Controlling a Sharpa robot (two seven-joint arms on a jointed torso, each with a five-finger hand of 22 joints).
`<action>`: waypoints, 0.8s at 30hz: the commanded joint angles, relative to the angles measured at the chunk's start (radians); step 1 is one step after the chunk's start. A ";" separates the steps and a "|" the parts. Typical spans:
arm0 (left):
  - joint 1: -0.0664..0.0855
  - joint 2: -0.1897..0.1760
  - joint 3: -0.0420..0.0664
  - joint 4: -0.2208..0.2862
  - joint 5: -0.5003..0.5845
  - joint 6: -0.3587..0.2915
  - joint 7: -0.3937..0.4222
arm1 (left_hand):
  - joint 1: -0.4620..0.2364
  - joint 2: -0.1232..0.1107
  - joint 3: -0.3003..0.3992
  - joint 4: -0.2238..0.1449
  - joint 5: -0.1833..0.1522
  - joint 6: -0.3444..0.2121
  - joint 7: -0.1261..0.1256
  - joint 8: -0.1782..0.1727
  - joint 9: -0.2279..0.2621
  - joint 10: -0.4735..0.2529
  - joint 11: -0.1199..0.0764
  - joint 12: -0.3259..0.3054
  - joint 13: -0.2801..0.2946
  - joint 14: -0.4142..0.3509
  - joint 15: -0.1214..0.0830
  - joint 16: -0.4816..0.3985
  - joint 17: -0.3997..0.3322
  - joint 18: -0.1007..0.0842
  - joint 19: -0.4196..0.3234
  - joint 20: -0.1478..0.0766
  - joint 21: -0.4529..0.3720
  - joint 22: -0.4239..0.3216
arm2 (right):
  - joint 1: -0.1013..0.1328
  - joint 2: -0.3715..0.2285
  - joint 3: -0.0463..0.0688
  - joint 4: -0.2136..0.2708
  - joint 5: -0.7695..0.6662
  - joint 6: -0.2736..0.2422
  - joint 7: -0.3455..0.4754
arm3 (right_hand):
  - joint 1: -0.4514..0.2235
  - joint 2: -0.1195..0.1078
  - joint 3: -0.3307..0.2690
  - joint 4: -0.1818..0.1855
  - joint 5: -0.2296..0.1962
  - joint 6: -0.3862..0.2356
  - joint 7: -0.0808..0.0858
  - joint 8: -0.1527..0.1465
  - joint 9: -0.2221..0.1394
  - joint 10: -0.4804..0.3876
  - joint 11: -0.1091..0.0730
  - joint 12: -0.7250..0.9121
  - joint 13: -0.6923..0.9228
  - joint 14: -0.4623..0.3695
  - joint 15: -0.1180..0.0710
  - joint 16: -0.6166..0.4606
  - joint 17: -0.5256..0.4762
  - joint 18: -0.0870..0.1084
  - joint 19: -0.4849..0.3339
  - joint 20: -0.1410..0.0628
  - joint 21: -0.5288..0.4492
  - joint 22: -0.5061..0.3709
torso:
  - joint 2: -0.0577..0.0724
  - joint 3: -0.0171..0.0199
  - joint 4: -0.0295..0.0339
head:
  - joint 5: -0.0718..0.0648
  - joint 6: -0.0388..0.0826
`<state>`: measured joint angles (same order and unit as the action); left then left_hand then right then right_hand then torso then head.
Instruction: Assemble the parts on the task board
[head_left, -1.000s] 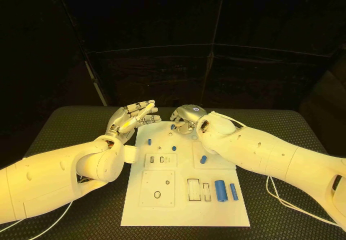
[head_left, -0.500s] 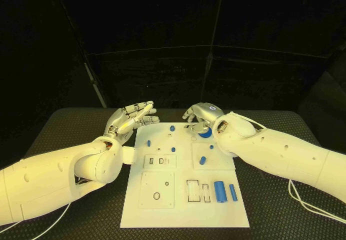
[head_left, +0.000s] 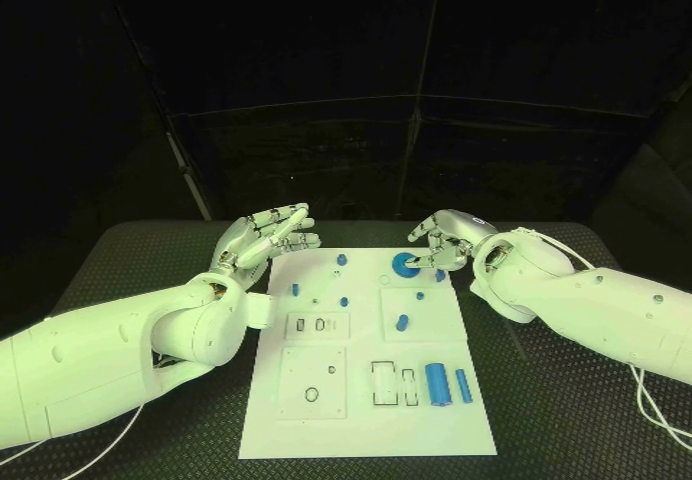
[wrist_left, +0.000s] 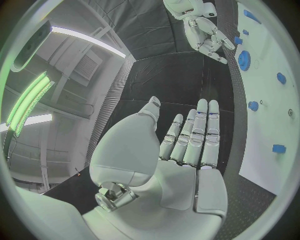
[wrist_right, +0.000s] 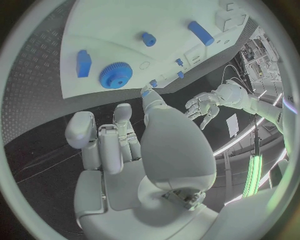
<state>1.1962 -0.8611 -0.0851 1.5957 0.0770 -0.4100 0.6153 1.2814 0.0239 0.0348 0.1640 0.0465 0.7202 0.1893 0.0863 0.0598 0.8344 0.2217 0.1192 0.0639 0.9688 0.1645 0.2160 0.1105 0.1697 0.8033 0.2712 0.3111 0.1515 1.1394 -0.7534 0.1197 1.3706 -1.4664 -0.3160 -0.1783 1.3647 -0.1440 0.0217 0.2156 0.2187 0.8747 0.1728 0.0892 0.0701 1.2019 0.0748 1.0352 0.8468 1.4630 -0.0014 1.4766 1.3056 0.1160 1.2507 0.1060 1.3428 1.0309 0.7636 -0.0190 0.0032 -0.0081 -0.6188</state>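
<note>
- The right hand hangs over the far right corner of the task board, fingers loosely curled and apart, nothing between them
- Just beside its fingertips, a little inward on the board, lies the blue gear, flat on the white surface with its teeth free all round; the right wrist view shows it bare, next to a small blue block
- The left hand is off the far left corner, open, fingers straight and spread, holding nothing and well apart from the gear
- So the right hand is clearly nearer, and I'd judge any next reach for the gear falls to it
- Nearer the robot than the gear, two blue cylinders lie side by side, long axes running along the board's length
</note>
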 joint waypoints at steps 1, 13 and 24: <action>0.001 0.003 0.001 -0.001 -0.007 0.018 0.003 | 0.004 0.003 -0.001 -0.005 0.002 -0.001 0.084 -0.007 -0.001 -0.006 0.002 -0.005 -0.001 -0.002 0.006 -0.005 -0.002 0.010 0.006 0.003 0.004 -0.001 | 0.002 0.003 0.001 -0.004 0.048 0.082 -0.048 | 0.028 -0.004 -0.018 0.042 -0.002 -0.013 0.003 0.011 0.001 -0.005 0.009 0.055 0.056 0.071 0.008 0.014 0.066 -0.008 -0.005 0.010 -0.002 -0.007 | 0.001 0.0010 0.0014 | -0.001 0.000; 0.001 0.008 0.001 -0.007 -0.007 0.021 0.000 | 0.004 0.003 -0.001 -0.006 0.002 0.000 0.084 -0.007 -0.001 -0.006 0.002 -0.005 -0.001 -0.002 0.006 -0.005 -0.002 0.010 0.006 0.003 0.004 -0.001 | 0.002 0.052 0.001 -0.071 0.021 0.134 -0.071 | 0.061 0.008 -0.026 0.073 -0.002 -0.024 0.006 0.024 0.001 0.018 0.015 0.133 0.143 0.074 0.014 0.028 0.094 -0.006 -0.008 0.015 -0.001 -0.008 | 0.001 -0.0017 -0.0009 | -0.001 -0.002; 0.001 0.009 0.001 -0.008 -0.006 0.022 0.000 | 0.004 0.003 -0.001 -0.006 0.002 0.000 0.084 -0.007 -0.001 -0.006 0.002 -0.005 -0.001 -0.002 0.006 -0.005 -0.002 0.010 0.006 0.003 0.004 -0.001 | 0.002 0.080 0.001 -0.097 0.018 0.141 -0.071 | 0.068 0.031 -0.021 0.071 0.004 -0.018 0.005 0.035 0.003 0.030 0.015 0.166 0.180 0.075 0.015 0.032 0.102 -0.007 -0.007 0.016 0.001 -0.006 | 0.001 -0.0014 0.0008 | -0.002 -0.005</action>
<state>1.1957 -0.8528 -0.0854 1.5871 0.0769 -0.4021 0.6104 1.2814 0.0239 0.0349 0.1640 0.0465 0.7202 0.1893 0.0823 0.0600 0.8344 0.2217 0.1192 0.0639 0.9688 0.1645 0.2161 0.1095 0.1697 0.8033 0.2712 0.3111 0.1516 1.1392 -0.6752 0.1195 1.2741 -1.4421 -0.1927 -0.2440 1.4319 -0.1205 -0.0035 0.2845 0.2186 0.8584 0.1810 0.1212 0.0720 1.2261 0.0874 1.1994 1.0263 1.4650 0.0073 1.5043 1.3079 0.1163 1.2419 0.1147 1.3428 1.0236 0.7646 -0.0202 0.0032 -0.0102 -0.6233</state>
